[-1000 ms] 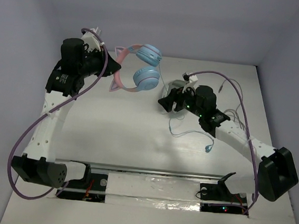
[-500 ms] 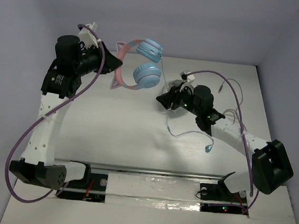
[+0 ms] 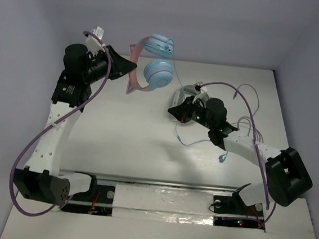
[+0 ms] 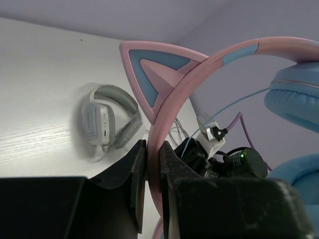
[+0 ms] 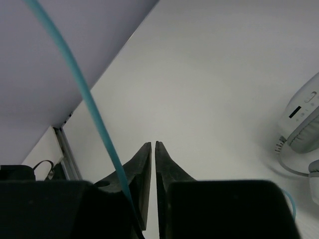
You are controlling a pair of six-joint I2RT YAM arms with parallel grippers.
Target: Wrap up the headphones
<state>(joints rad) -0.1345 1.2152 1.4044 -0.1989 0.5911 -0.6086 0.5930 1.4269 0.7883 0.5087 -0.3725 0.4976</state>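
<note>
My left gripper [image 4: 153, 149] clamps the headphones [image 3: 153, 68] aloft by the headband [image 4: 167, 102]; right gripper [image 5: 153, 147], closed beside the cable [image 5: 84, 94], must wind next.

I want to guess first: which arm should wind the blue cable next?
Right, probably. The left gripper is clamped on the pink headband of the headphones, holding them up. The right gripper is shut, with the cable running right beside it.
</note>
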